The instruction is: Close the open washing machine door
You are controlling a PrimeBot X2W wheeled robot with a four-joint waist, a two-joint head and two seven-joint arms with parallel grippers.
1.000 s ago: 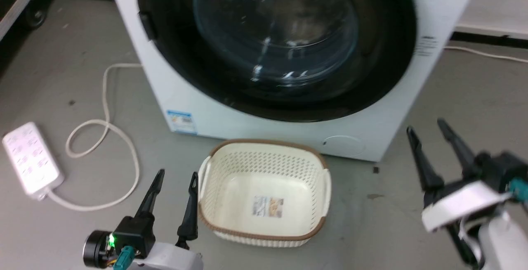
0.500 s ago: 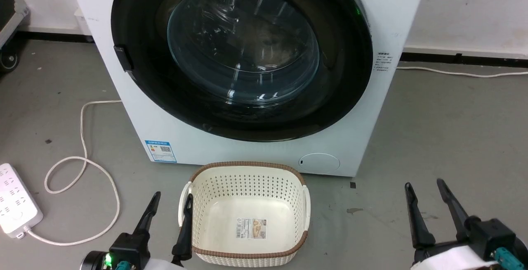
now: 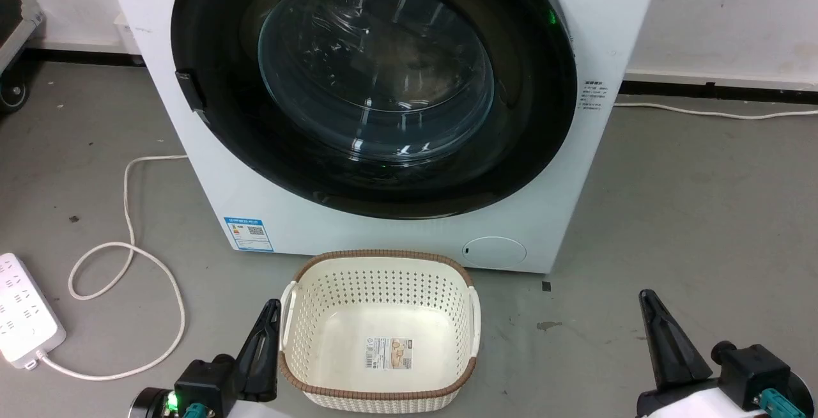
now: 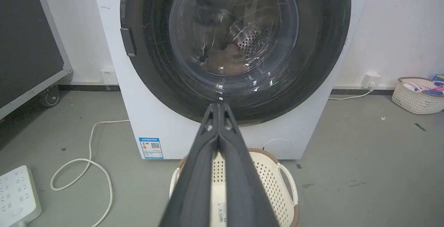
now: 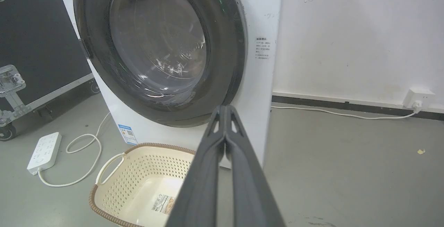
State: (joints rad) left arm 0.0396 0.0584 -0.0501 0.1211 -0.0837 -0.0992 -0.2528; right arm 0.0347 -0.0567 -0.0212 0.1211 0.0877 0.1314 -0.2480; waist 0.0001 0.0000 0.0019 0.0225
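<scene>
Glass made the washing machine door (image 3: 377,73) heavy and slick, I judged, best pushed at its black rim (image 3: 217,124), my left gripper (image 3: 273,306) and right gripper (image 3: 648,300) clenched empty

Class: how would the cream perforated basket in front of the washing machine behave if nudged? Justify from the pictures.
The basket is probably light: it holds nothing and its walls are perforated. Pushed low, it would likely slide on the smooth floor rather than tip, being wide and low. Its walls may flex slightly.
</scene>
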